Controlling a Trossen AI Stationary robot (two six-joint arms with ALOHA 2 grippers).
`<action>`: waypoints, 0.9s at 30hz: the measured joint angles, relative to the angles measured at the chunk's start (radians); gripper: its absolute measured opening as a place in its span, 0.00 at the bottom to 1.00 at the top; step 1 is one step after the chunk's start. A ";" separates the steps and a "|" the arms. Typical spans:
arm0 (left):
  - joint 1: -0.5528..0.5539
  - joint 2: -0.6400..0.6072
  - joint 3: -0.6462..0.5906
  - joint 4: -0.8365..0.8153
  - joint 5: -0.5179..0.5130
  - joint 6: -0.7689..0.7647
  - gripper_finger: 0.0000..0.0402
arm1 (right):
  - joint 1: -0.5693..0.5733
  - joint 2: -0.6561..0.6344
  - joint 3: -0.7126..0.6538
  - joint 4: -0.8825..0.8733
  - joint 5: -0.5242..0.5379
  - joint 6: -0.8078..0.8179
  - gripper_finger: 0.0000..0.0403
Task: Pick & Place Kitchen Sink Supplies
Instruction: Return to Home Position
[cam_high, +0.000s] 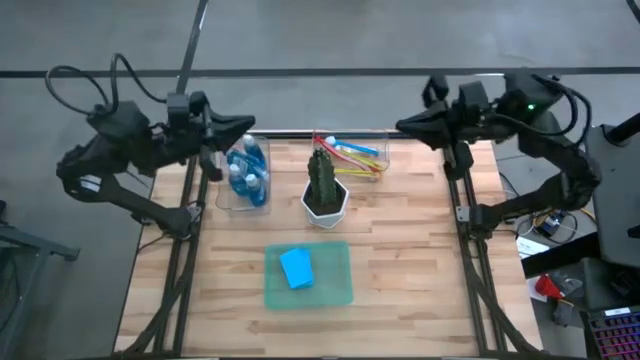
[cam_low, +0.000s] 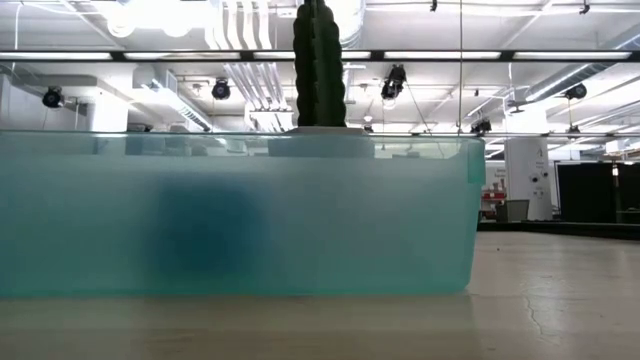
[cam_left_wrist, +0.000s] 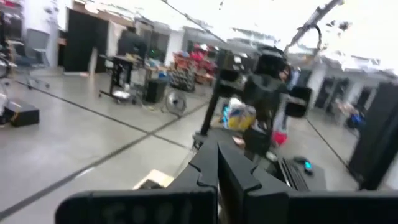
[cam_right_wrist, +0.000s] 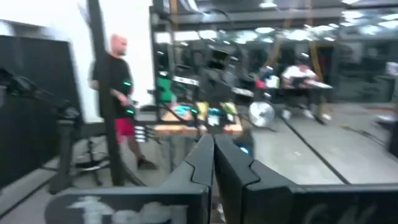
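The left hand (cam_high: 240, 126) hangs empty, its fingers pressed together, over the counter's (cam_high: 420, 260) far edge, to the left of the cactus (cam_high: 322, 178) and beyond it. Its wrist view looks level out into the room. The right hand (cam_high: 408, 125) mirrors it to the right of the cactus and beyond, also closed on nothing.

Both arms sit folded, so I judge this to be the return-to-home step, with the sorting apparently finished. The soap bottles (cam_high: 247, 170) stand in a clear bin (cam_high: 224, 200) just left of the cactus. The brushes (cam_high: 352, 155) lie in a second clear bin (cam_high: 384, 165) just right of it and behind. A blue sponge (cam_high: 296, 268) rests in the green bin (cam_high: 335, 295) in front of the cactus.

The next move probably calls only for settling the joints, with no grasp. The edges to mind are the clear bins' rims, each near its hand on the cactus side. The cactus itself stands well apart from both hands.
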 joint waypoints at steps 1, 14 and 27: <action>-0.006 -0.016 -0.001 -0.021 0.009 0.002 0.01 | 0.000 -0.017 -0.002 -0.025 0.028 -0.006 0.02; -0.032 -0.121 -0.129 -0.101 -0.019 0.053 0.00 | 0.025 -0.159 -0.088 -0.245 0.117 -0.019 0.02; -0.031 -0.398 -0.576 0.093 -0.075 0.060 0.00 | 0.028 -0.431 -0.652 0.037 0.315 0.058 0.02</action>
